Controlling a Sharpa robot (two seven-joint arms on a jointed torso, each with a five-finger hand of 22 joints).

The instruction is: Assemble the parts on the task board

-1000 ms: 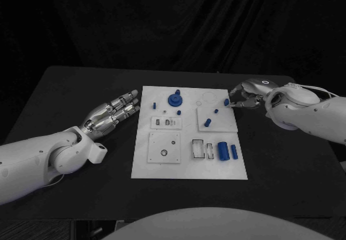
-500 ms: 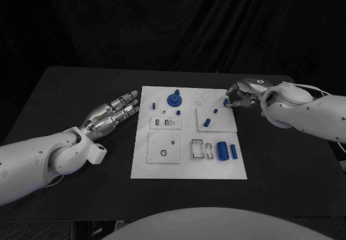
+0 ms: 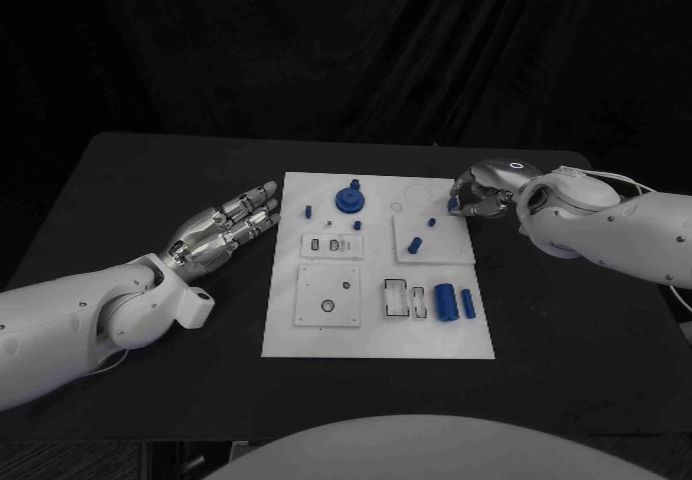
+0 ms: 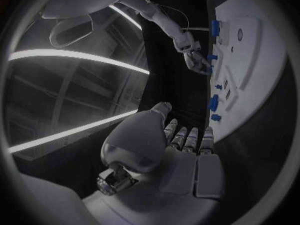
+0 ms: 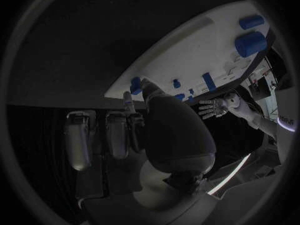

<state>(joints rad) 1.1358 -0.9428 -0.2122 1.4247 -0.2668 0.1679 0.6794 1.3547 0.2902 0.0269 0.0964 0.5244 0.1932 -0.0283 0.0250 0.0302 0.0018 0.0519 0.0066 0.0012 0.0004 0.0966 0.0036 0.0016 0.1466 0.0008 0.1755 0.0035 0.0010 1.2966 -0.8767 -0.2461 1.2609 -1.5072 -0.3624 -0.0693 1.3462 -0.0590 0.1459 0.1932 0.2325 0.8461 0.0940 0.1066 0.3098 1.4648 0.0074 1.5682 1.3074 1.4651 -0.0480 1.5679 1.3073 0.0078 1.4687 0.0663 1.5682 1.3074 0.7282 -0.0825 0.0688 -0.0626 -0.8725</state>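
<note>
Your right hand (image 3: 480,197) pinches a small blue part (image 3: 453,203) at the task board's (image 3: 378,335) far right edge; left hand (image 3: 228,224) open, flat. Part looks light, rigid, slick; grip its sides.

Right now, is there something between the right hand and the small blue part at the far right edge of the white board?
Nothing visible stands between them: the right hand is already at the small blue part on the white task board, its fingers seemingly touching it.
</note>
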